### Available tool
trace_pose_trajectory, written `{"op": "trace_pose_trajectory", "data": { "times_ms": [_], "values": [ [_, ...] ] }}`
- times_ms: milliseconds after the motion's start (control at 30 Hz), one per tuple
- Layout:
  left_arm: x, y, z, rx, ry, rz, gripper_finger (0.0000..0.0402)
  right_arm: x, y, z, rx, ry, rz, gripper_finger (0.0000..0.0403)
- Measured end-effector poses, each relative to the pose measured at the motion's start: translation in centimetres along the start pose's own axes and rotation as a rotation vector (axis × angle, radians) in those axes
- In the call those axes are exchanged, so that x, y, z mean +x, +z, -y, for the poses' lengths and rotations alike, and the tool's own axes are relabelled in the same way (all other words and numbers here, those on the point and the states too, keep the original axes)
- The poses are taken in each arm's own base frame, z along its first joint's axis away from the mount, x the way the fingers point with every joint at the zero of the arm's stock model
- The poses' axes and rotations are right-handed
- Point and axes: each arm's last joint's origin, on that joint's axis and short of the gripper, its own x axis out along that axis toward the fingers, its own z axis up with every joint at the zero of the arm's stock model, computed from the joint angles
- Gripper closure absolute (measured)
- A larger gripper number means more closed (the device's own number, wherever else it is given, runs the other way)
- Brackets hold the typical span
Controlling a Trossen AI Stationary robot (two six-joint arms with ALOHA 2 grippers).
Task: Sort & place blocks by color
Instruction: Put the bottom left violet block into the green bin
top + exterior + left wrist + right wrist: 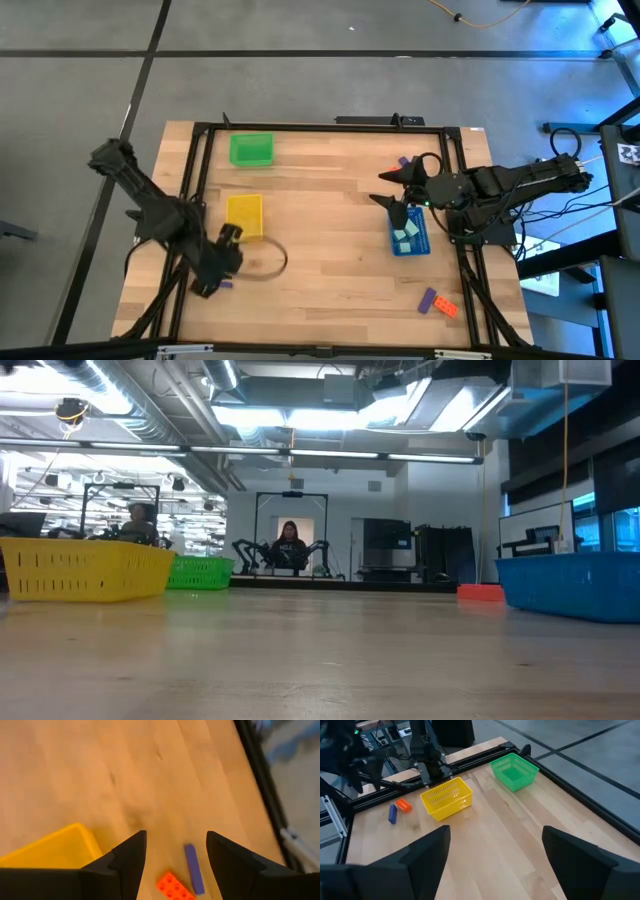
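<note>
Landmark for this report: the yellow tray (245, 215) on the worktop (330, 250).

Left gripper (175, 851): well above the worktop just beside the yellow tray, on its near side. Fingers (127, 862) part open, holding nothing. An orange-red block (175, 887) and a purple block (193, 868) lie side by side on the wood between the fingers.

Right gripper (398, 195): well apart from the yellow tray, across the worktop, above the blue tray (408, 232). Fingers open and empty. Light teal blocks (405, 235) lie in the blue tray.

Other blocks: a purple and orange-red pair (437, 302) lies far from the yellow tray near the front right corner; one purple block (404, 161) lies beyond the blue tray. The green tray (251, 150) stands just behind the yellow tray.

Assessment: sorting is partly done; teal appears placed. The step in hand appears to be a left-arm pick. The next move calls for centring on one block only, descending, and closing without catching its neighbour.
</note>
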Motion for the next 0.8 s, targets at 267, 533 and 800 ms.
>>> {"op": "trace_pose_trajectory", "data": {
  "times_ms": [267,533,800],
  "values": [
    [4.8,-1.2,4.6,0.048,0.044,-0.178,0.0202,0.0,0.0,0.0,0.001,0.000,0.000,0.0085],
    [8.1,-3.9,5.3,-0.056,0.060,-0.201,0.0202,0.0,0.0,0.0,0.001,0.000,0.000,0.0085],
    [10.3,-5.7,4.4,-0.044,0.040,-0.204,0.0202,0.0,0.0,0.0,0.004,0.000,0.001,0.0085]
  ]
}}
